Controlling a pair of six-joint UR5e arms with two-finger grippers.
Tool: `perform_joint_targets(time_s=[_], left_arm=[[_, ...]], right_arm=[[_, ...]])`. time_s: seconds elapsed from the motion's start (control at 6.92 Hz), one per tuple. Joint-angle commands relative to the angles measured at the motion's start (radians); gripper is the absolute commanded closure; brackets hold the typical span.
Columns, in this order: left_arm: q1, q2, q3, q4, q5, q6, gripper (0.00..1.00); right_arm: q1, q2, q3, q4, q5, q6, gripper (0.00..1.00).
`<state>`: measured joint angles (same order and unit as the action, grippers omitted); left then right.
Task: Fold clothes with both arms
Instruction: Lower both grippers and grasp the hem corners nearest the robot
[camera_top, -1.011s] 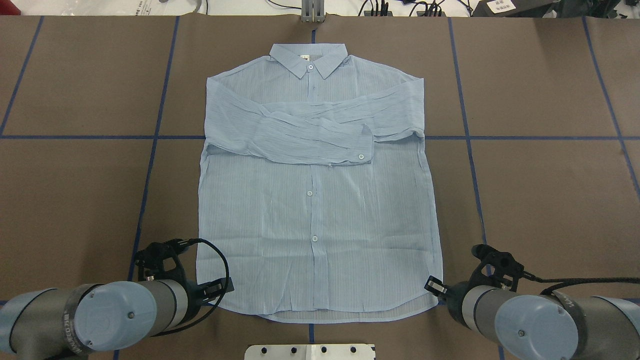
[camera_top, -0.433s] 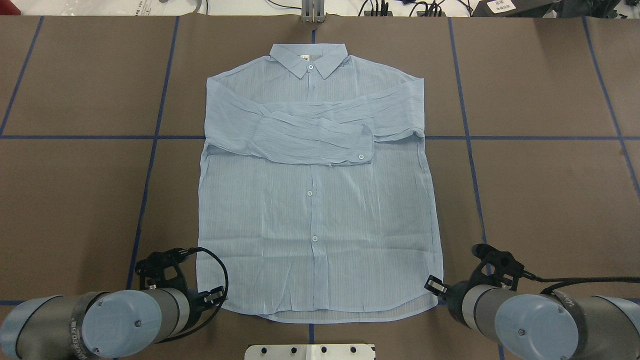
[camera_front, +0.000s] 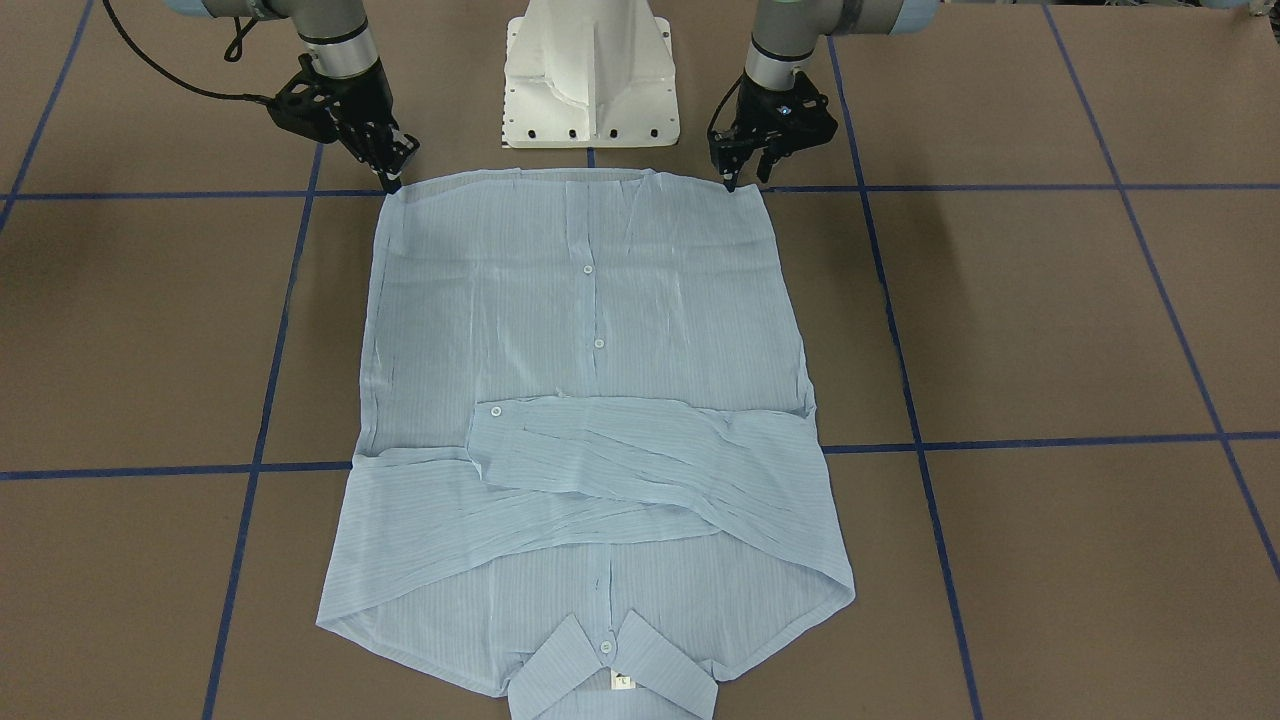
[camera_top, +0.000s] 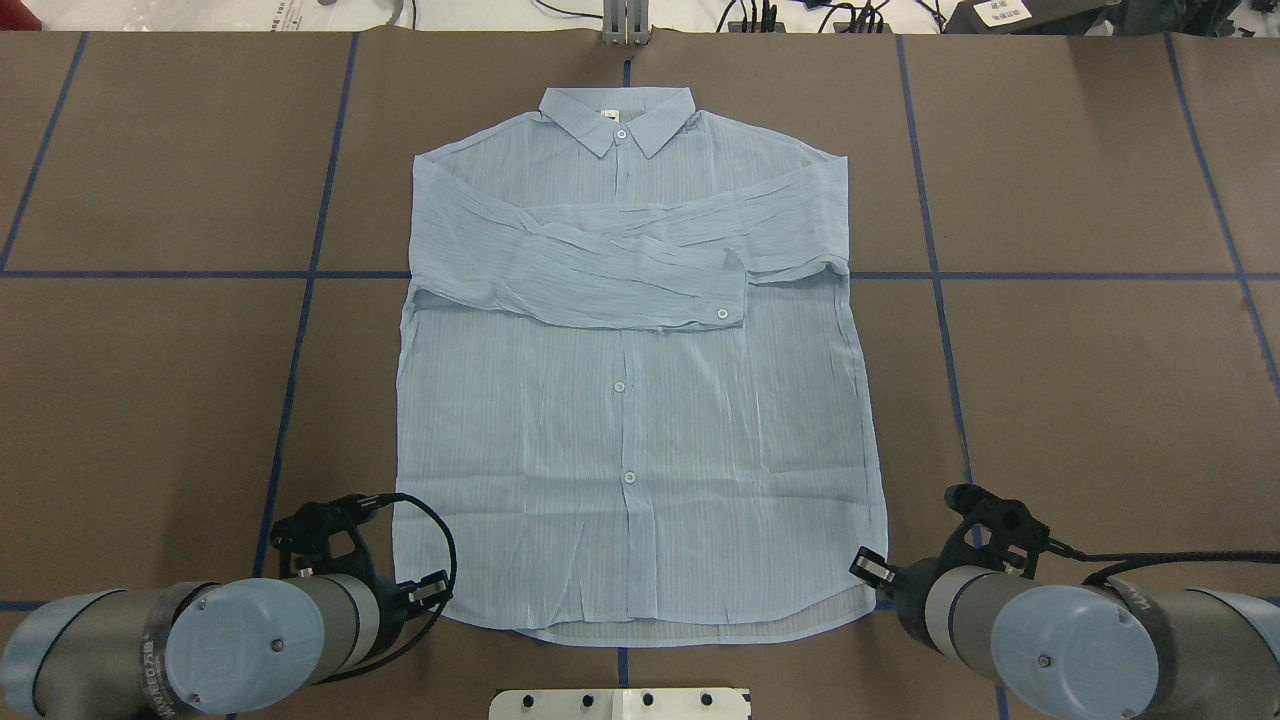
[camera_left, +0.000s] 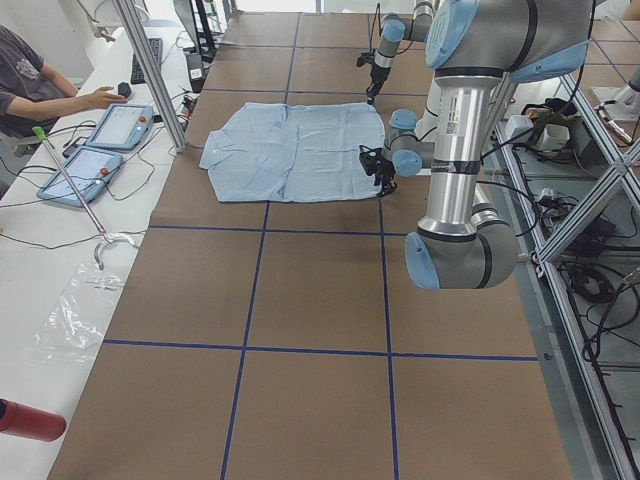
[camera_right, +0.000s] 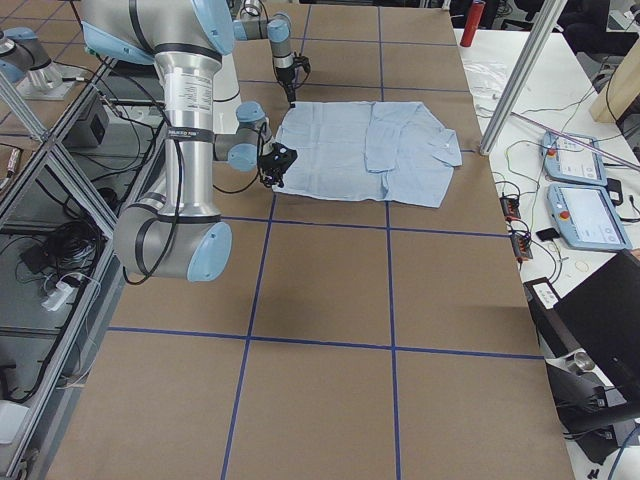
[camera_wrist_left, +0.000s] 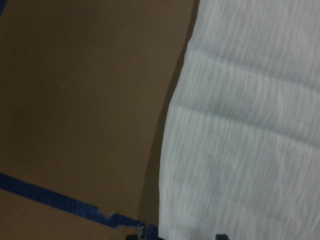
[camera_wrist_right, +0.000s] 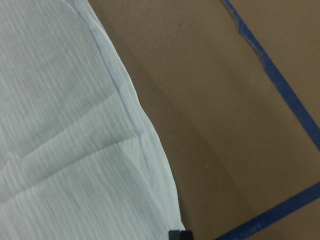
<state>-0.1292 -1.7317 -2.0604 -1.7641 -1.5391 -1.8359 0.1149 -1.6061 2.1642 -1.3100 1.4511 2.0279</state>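
Observation:
The pale-blue shirt (camera_top: 630, 430) lies flat and face up on the brown table, collar (camera_top: 617, 118) at the far side, both sleeves folded across the chest. In the front-facing view my left gripper (camera_front: 742, 180) points down at one hem corner. The left wrist view shows its two fingertips apart, astride the shirt's edge (camera_wrist_left: 172, 165), so it is open. My right gripper (camera_front: 392, 178) touches the other hem corner. In the right wrist view its fingertips (camera_wrist_right: 180, 235) sit together where the shirt's edge (camera_wrist_right: 150, 145) ends, shut on that corner.
The white pedestal base (camera_front: 590, 80) stands just behind the hem, between the arms. Blue tape lines (camera_top: 300, 330) grid the table. A person's arm (camera_left: 60, 100) and two tablets (camera_left: 120, 125) are on the bench beyond the collar side.
My left arm has drawn back slightly toward the near edge and settled at the hem corner. The right arm has barely shifted. The shirt lies as before.

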Motion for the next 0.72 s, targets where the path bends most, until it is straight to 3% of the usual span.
perform_joint_targets(time_s=[0.0, 0.29, 0.58], left_arm=[[-0.007, 0.000, 0.000, 0.002, 0.002, 0.000, 0.53], [-0.010, 0.001, 0.000, 0.005, 0.005, 0.001, 0.98], [-0.010, -0.002, -0.006, 0.023, 0.016, 0.001, 1.00]], right_arm=[[0.002, 0.000, 0.000, 0.000, 0.000, 0.000, 1.00], [0.002, 0.000, 0.000, 0.000, 0.000, 0.000, 1.00], [0.005, -0.002, -0.001, 0.000, 0.003, -0.003, 1.00]])
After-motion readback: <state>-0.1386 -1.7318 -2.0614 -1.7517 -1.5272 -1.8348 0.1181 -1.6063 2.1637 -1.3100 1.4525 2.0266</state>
